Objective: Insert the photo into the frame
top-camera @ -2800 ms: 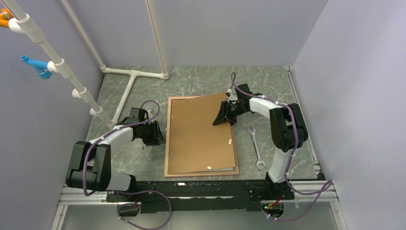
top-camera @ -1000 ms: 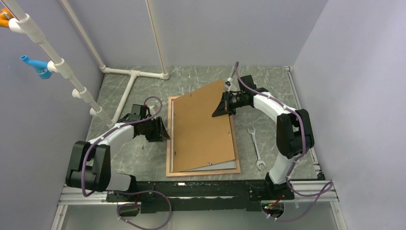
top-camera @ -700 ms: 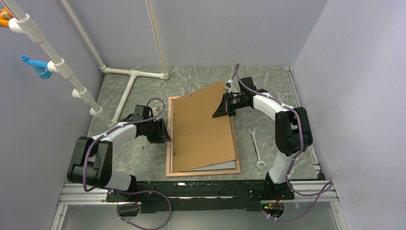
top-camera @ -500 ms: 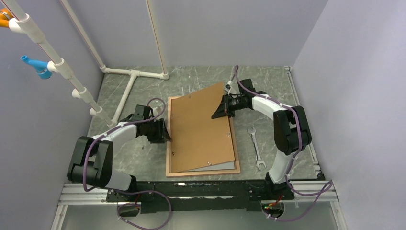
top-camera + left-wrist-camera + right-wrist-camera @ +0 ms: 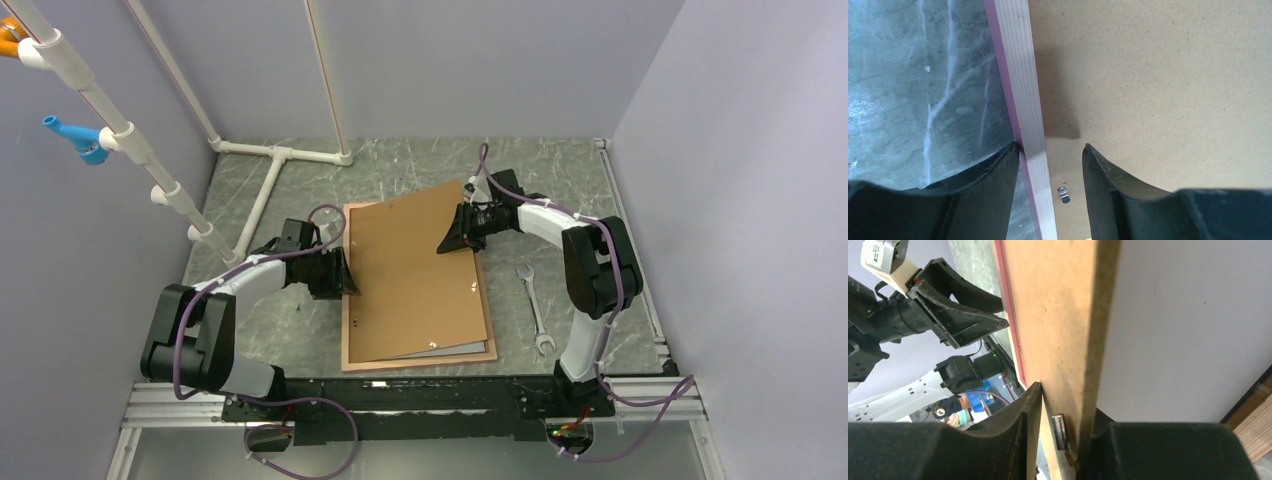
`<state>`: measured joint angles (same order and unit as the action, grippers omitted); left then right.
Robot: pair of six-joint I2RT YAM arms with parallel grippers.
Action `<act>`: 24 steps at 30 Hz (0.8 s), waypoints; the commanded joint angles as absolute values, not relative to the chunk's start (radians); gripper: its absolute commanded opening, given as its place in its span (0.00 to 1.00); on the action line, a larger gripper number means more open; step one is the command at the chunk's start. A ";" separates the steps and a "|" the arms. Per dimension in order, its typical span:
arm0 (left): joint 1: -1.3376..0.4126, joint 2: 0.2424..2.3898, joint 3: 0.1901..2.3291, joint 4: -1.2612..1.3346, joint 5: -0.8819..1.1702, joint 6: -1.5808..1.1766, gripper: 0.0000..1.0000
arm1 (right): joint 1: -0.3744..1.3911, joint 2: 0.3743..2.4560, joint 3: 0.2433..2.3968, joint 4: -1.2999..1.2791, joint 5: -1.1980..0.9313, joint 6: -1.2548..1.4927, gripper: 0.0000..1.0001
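The frame point(image 5: 347, 300) lies flat mid-table, back side up; its pinkish light-wood rail shows in the left wrist view point(image 5: 1024, 95). A brown backing board point(image 5: 415, 270) lies skewed over it, far right corner lifted. My right gripper point(image 5: 452, 243) is shut on that corner; the right wrist view has the board's edge point(image 5: 1063, 315) between the fingers of my right gripper point(image 5: 1065, 407). My left gripper point(image 5: 343, 281) is open astride the frame's left rail, its point(image 5: 1050, 155) outer finger touching the rail. A pale sheet edge point(image 5: 450, 350), maybe the photo, shows under the board; no printed side shows.
A wrench point(image 5: 533, 300) lies on the table right of the frame. White PVC pipes point(image 5: 262, 195) run along the far left. A small metal clip point(image 5: 1063, 194) sits on the frame's back beside the rail. Grey walls enclose the table.
The right gripper has raised the board's lifted corner, then lowered it a little, and come slightly left. The frame has slid slightly left. The left gripper moved right onto the frame's left rail.
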<state>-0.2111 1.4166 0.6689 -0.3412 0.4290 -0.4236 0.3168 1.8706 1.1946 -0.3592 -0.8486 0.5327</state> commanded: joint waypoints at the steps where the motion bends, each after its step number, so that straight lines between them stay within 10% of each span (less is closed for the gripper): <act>1: -0.216 1.397 0.703 -0.323 0.441 -0.420 0.54 | 0.339 1.884 1.187 -0.373 -0.729 0.507 0.27; 24: -0.219 1.404 0.707 -0.333 0.439 -0.411 0.54 | 0.388 1.893 1.281 -0.505 -0.563 0.446 0.95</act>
